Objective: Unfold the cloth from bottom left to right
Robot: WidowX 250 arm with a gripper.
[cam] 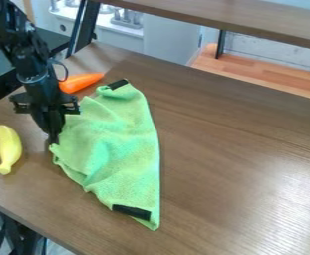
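Behind the pincer [53,141], half-hidden carrot [117,149]

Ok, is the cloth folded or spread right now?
Still folded, at least partly: the green cloth lies as a narrow, rumpled wedge with a long straight right edge, which looks like a fold.

Brown wood-grain table [230,144] holds rumpled green fabric cloth [120,149] centre-left, curved yellow banana [9,148] far left, tapered orange carrot [81,81] upper left.
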